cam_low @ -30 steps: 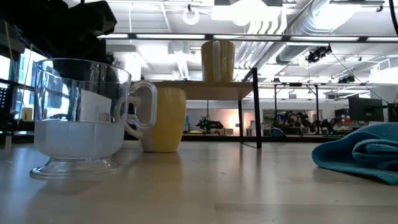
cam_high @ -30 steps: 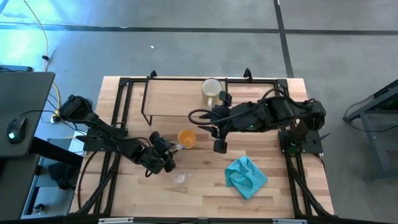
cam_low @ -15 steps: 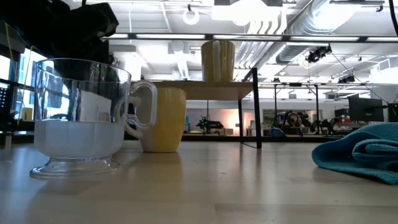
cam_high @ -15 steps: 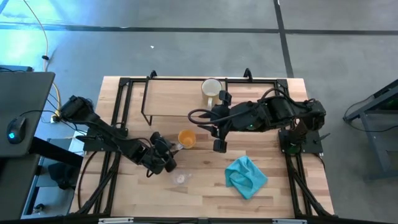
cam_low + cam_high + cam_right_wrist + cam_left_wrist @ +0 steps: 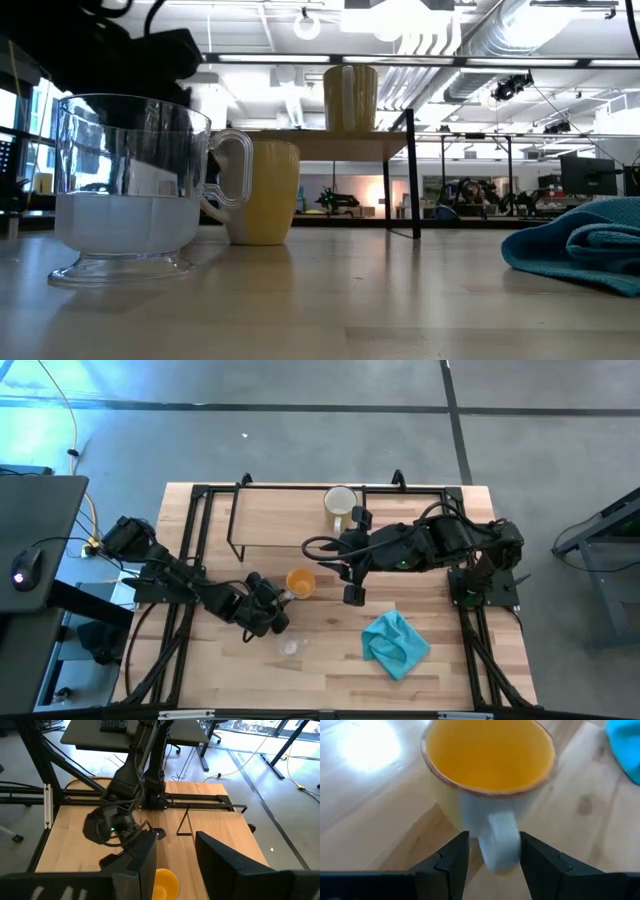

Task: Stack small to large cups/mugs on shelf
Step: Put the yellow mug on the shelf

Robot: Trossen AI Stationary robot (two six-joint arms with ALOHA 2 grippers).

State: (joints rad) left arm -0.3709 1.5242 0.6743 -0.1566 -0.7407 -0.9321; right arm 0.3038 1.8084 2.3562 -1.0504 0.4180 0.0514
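Whereas a second earlier it sat farther back, the left gripper (image 5: 284,600) now stands closer to the orange mug (image 5: 300,582) on the table, its fingers (image 5: 451,865) apart astride the handle. The right gripper (image 5: 353,594), fingers parted, hovers unchanged just beside the mug. The cream-white mug (image 5: 339,501) rests on the shelf (image 5: 270,520); the glass cup (image 5: 289,648) stands near the table's front.

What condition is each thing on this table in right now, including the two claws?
Orange mug: upright, empty, on the table.
Cream mug: upright on the shelf.
Glass cup: upright on the table.
Teal cloth: crumpled.
Left gripper: open, astride the orange mug's handle.
Right gripper: open, empty.
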